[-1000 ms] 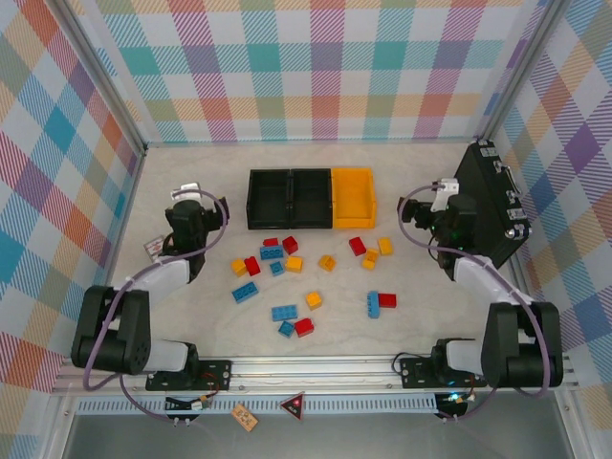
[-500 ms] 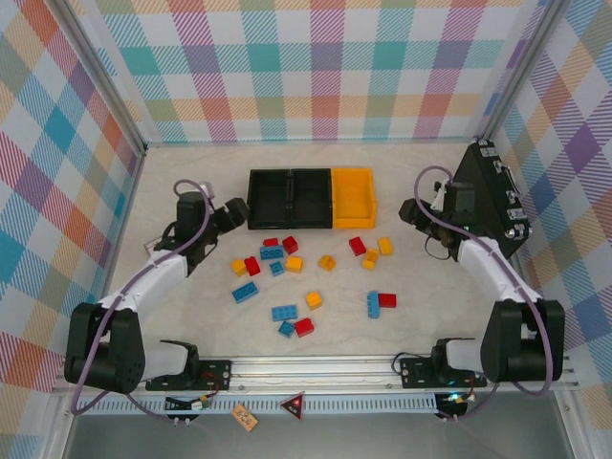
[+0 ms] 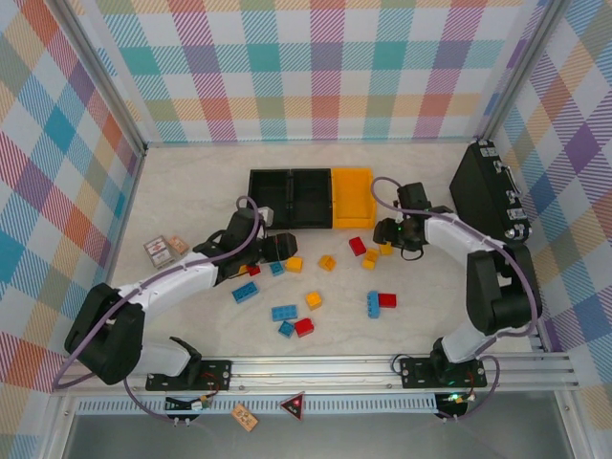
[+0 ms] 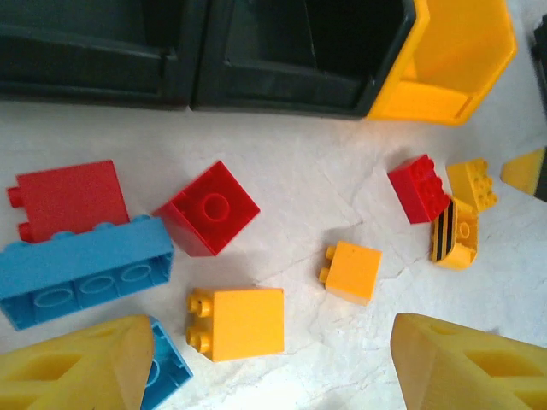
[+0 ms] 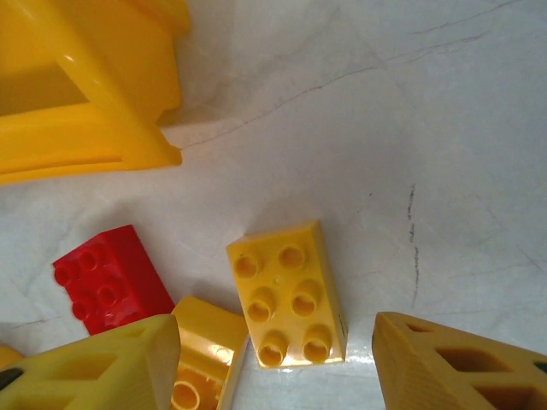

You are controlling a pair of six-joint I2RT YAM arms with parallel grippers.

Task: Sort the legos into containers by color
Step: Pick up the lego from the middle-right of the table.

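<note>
The left end effector (image 4: 272, 342) hovers released well above the legos; the right end effector (image 5: 275, 331), also released, straddles a yellow lego (image 5: 286, 295).

No word, brand or number can be read anywhere. Two small printed cards (image 3: 164, 250) lie at nine o'clock on the table (image 3: 421, 316), their print too fine to make out. On the front rail (image 3: 382, 404) at six o'clock sits a dark triangular sign (image 3: 293, 404) with a red mark, and beside it a small tan tag (image 3: 246, 417), both illegible. One yellow brick (image 4: 461, 243), at three o'clock in the left wrist view, bears black diagonal stripes.
</note>
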